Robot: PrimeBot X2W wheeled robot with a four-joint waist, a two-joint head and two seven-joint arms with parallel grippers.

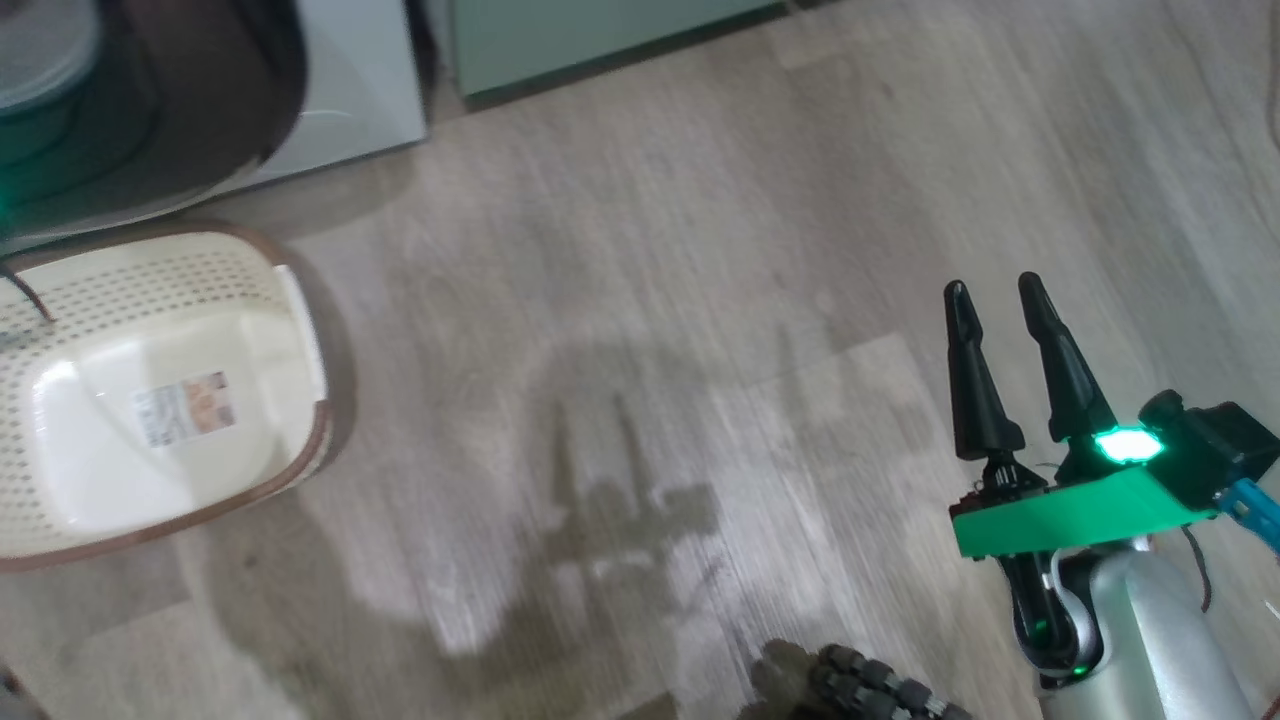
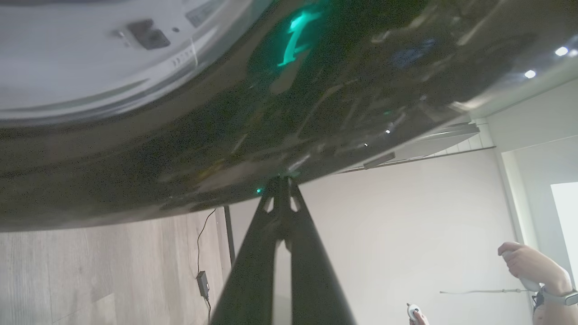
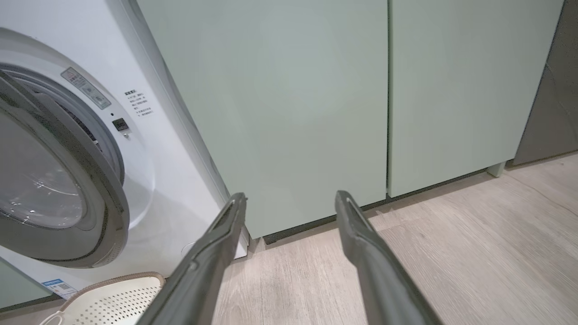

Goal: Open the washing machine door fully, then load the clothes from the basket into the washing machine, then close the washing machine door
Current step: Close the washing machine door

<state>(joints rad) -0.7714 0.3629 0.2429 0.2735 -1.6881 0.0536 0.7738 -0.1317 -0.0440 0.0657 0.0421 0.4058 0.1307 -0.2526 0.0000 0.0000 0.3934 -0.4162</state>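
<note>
The basket is cream, hole-dotted and brown-rimmed. Beside it the washing machine is white, the cabinets pale green.

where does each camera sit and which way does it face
Head view: on the robot's head, looking down at the floor and cream perforated plastic basket; open right fingers show lower right.
Left wrist view: on the left wrist, close to the glossy black round washing machine door; shut left fingers reach its edge.
Right wrist view: on the right wrist, facing pale green flat cabinet doors beside the white washing machine; open right fingers.
Shared: head and right wrist views both show the basket.
</note>
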